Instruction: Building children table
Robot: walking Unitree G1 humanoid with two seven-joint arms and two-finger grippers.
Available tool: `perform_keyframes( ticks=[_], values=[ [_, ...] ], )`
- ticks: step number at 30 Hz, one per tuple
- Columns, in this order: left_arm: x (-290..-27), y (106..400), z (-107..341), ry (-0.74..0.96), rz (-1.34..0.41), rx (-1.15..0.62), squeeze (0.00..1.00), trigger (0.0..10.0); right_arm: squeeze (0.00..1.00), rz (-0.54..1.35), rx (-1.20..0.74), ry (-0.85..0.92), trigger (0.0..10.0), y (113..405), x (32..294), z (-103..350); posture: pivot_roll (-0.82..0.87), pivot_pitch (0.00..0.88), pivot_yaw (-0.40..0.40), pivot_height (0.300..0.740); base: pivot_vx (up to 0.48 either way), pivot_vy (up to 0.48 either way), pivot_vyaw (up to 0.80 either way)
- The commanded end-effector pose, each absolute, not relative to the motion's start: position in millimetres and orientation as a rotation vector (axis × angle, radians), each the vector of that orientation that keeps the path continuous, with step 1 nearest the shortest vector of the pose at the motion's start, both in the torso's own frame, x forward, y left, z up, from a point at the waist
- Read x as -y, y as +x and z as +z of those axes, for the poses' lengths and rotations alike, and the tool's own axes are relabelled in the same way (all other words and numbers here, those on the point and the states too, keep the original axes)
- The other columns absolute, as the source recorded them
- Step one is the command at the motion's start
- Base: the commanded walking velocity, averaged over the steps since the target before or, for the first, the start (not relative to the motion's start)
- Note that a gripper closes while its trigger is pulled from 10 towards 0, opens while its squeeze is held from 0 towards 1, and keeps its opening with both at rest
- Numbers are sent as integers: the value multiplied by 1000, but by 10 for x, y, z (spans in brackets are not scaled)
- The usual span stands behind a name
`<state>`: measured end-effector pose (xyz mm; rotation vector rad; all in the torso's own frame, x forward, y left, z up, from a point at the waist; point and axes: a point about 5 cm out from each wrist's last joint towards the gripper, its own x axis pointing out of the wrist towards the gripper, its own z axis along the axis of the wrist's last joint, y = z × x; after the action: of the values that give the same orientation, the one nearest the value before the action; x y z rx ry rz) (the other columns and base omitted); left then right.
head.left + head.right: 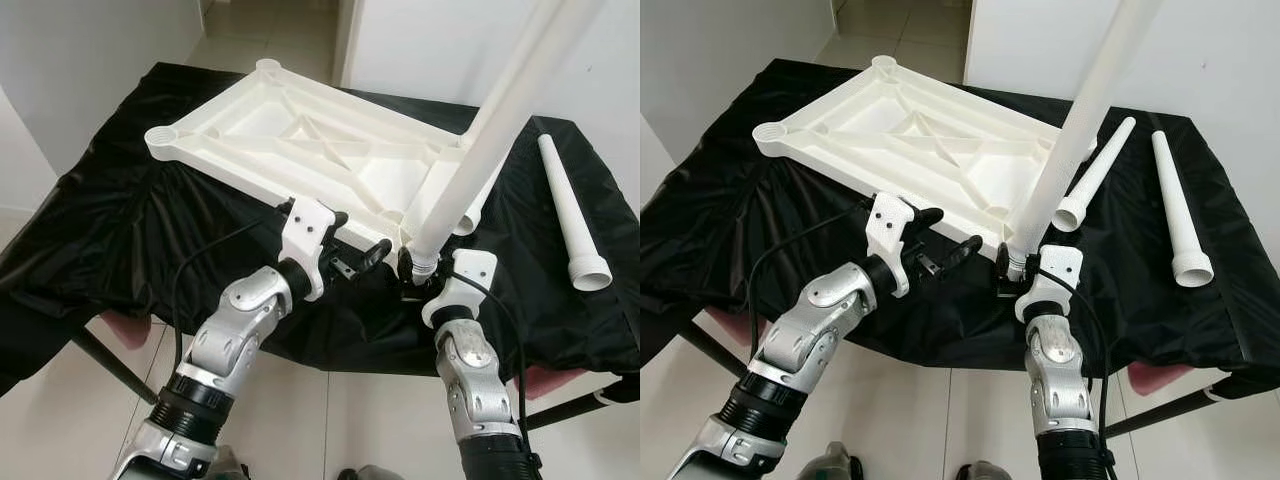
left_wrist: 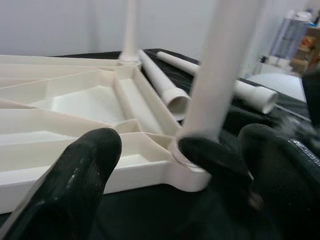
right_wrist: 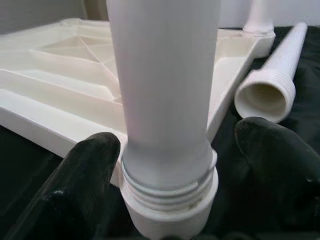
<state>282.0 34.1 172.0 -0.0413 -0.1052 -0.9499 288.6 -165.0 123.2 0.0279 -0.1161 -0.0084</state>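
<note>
Bright, even indoor daylight; head views sharp, wrist views partly defocused.
The glossy black cloth [image 1: 120, 230] carries soft white sheen along its folds. The white ribbed plastic tabletop [image 1: 940, 150] is near overexposed. In both wrist views the black fingers [image 2: 75, 185] are blurred, and the background beyond is soft.

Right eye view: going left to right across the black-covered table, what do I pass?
Upturned white tabletop → left gripper → upright leg standing in the near corner socket, right gripper at its base → loose leg lying flat → second loose leg farthest right.
</note>
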Motion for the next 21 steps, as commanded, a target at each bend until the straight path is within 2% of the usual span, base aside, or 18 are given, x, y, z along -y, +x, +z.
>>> perform_keyframes(
  ticks=[1, 13, 15, 17, 21],
  values=[
    [-286, 2745, 1706, -9, -1026, 102, 0, 10000, 0, 12, 124, 62, 10000, 2922, 1678, 1268, 48, 4, -44, 740, 0, 0, 0],
    [-320, 2556, 1721, 40, -1094, 102, 0, 10000, 0, 212, 99, -18, 10000, 3170, 1759, 1379, 59, 3, -55, 740, 0, 0, 0],
    [-329, 2510, 1719, 47, -1098, 96, 0, 10000, 0, 344, 86, -99, 10000, 3244, 1801, 1407, 70, 10, -63, 740, 0, 0, 0],
    [-334, 2512, 1721, 51, -1094, 97, 0, 10000, 0, 391, 68, -110, 10000, 3280, 1851, 1408, 74, 13, -64, 740, 0, 0, 0],
    [-336, 2513, 1725, 52, -1091, 96, 0, 10000, 0, 407, 60, -110, 10000, 3297, 1875, 1409, 74, 14, -64, 740, 0, 0, 0]
  ],
)
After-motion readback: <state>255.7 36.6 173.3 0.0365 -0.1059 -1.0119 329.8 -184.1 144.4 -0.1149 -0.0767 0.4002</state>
